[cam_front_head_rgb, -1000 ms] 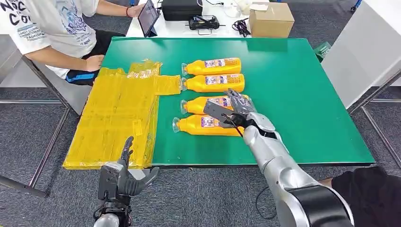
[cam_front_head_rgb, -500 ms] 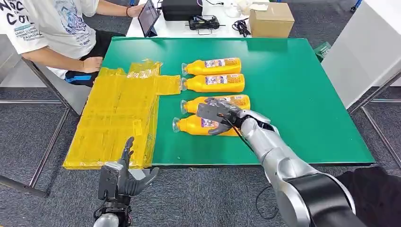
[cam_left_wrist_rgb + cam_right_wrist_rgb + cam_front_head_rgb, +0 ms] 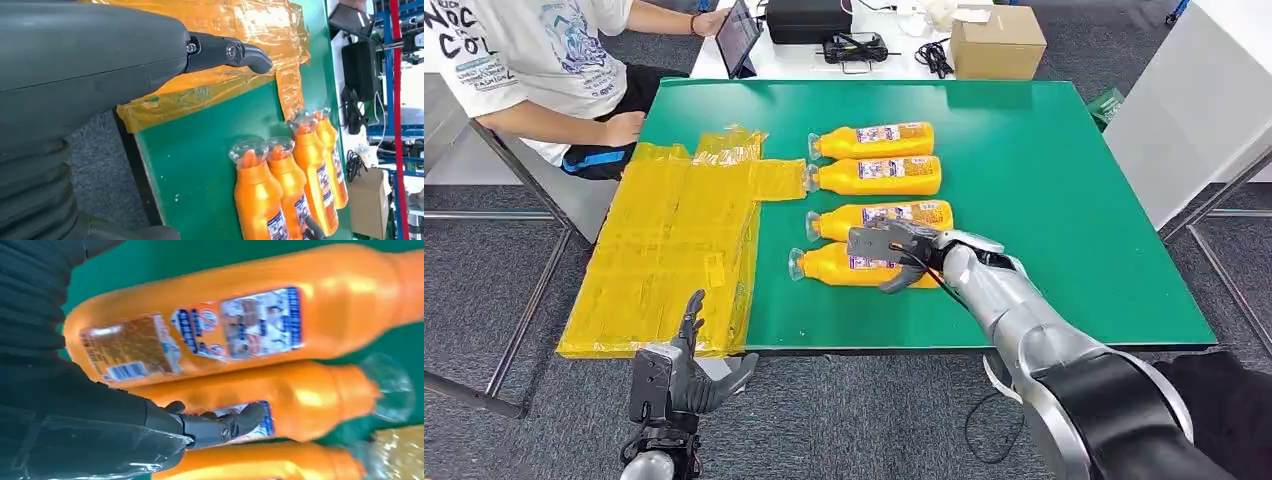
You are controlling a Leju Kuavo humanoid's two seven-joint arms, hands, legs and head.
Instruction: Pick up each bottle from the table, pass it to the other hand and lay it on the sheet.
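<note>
At seven o'clock below the table edge, the left hand [image 3: 686, 372] hangs with fingers spread, holding nothing. Just above, the yellow sheet [image 3: 674, 240] lies bare. Four orange bottles [image 3: 874, 141] lie side by side mid-table; the right hand [image 3: 902, 252] hovers open over the nearest bottles [image 3: 839, 266], holding nothing.

Beyond the green tabletop [image 3: 1064, 190] stands a white table carrying a cardboard box [image 3: 997, 41], a black case [image 3: 808, 19], a tangle of cables [image 3: 936, 56] and a tablet [image 3: 736, 36] (propped upright). A seated person [image 3: 544, 70] touches the tablet.
</note>
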